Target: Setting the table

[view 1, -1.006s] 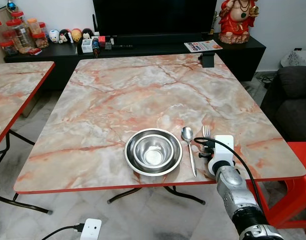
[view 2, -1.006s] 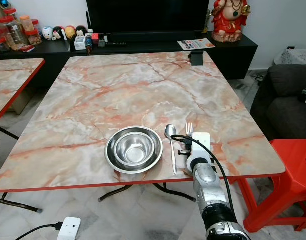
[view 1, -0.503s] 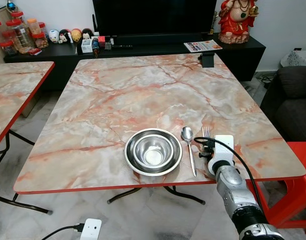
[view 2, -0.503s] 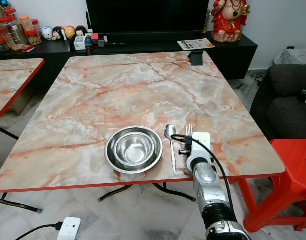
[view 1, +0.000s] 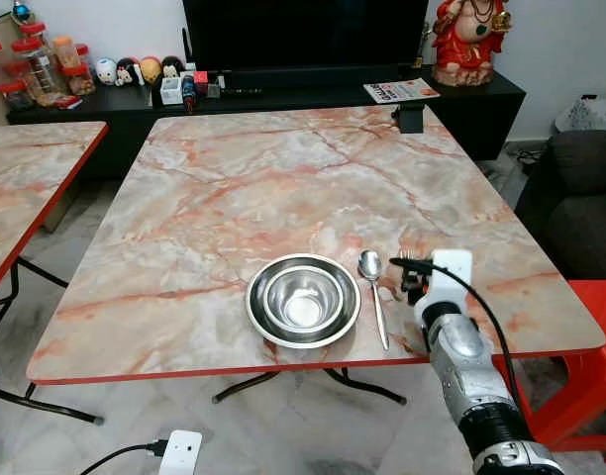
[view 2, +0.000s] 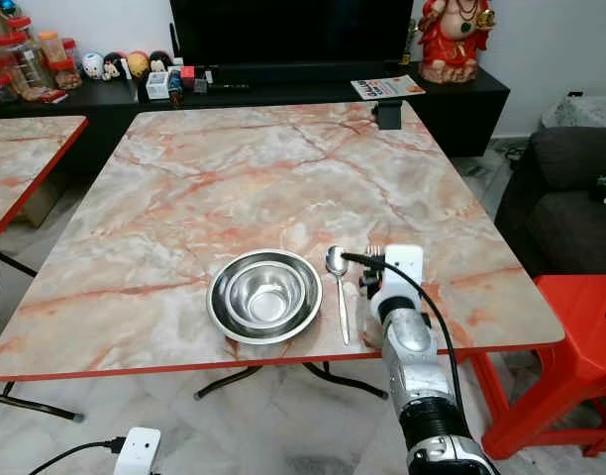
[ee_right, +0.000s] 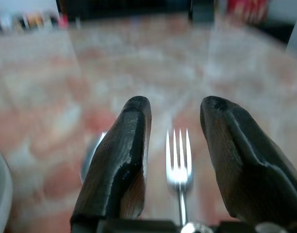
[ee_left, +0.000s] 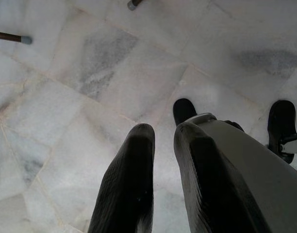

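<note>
Two nested steel bowls [view 1: 303, 300] sit near the front edge of the marble table [view 1: 283, 178]. A spoon [view 1: 374, 287] lies just right of them. Right of the spoon lies a fork [ee_right: 179, 165], its tines pointing away from me. My right gripper [ee_right: 175, 104] is open and hovers low over the fork, one finger on each side of it, not touching it. The same gripper [view 1: 412, 280] hides most of the fork in the eye views. My left gripper [ee_left: 163, 133] hangs idle over the tiled floor, a narrow gap between its fingers.
A red stool [view 1: 590, 346] stands right of the table, with a dark sofa [view 1: 580, 188] behind it. A second marble table [view 1: 26, 188] is at the left. A small black box [view 1: 412, 119] sits at the table's far edge. The white housing of my left gripper hangs over the floor.
My right gripper has risen over the fork and now covers more of it. Bowls, spoon and fork have not moved.
</note>
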Controlling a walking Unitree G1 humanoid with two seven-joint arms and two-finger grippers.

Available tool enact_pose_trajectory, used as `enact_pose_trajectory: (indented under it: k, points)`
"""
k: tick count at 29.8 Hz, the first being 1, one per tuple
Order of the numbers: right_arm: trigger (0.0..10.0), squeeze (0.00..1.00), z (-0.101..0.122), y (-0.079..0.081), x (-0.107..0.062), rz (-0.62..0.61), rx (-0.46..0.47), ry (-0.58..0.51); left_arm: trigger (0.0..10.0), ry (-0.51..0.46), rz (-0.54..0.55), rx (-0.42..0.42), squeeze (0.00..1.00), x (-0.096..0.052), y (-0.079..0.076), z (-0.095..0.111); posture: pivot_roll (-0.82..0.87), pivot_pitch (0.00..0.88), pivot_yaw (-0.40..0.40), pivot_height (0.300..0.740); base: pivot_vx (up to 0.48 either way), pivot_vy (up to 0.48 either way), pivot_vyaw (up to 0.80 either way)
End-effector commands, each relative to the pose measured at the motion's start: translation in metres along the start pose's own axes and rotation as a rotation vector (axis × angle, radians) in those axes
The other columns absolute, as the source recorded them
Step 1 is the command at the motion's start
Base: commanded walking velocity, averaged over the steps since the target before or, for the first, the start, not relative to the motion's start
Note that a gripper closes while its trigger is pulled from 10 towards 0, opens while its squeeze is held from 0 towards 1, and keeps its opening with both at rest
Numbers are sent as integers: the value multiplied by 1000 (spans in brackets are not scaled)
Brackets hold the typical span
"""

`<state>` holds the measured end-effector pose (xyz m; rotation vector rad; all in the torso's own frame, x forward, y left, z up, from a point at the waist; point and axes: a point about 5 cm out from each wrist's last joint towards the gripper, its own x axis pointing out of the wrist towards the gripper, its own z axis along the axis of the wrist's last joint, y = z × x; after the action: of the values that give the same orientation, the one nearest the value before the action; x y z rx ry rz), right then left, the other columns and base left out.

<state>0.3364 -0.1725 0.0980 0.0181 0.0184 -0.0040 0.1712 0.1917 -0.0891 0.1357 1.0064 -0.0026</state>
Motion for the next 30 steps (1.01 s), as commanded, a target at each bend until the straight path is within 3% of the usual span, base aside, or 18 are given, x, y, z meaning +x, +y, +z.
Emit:
enact_pose_trajectory:
  k: [1, 5, 14, 18, 30]
  points:
    - [10000, 0, 7, -1, -1, -7, 20, -50, 10000, 13, 4, 1, 0, 0, 4, -2, -76, 0, 25, 740, 0, 0, 0]
    - [10000, 0, 14, -1, -9, -18, 17, -134, 10000, 5, 5, -5, 0, 0, 3, -1, -84, 0, 22, 740, 0, 0, 0]
    - [10000, 0, -1, -6, -31, -37, -39, -149, 10000, -12, 12, -24, 0, 0, 0, 2, -90, 0, 13, 740, 0, 0, 0]
    - [10000, 0, 1, -9, -33, -58, -46, -160, 10000, -15, 8, -43, 0, 0, -1, 2, -93, 0, 14, 740, 0, 0, 0]
    - [10000, 0, 11, -8, -30, -61, -60, -210, 10000, -23, 14, -51, 0, 1, 1, 4, -85, 0, 12, 740, 0, 306, 0]
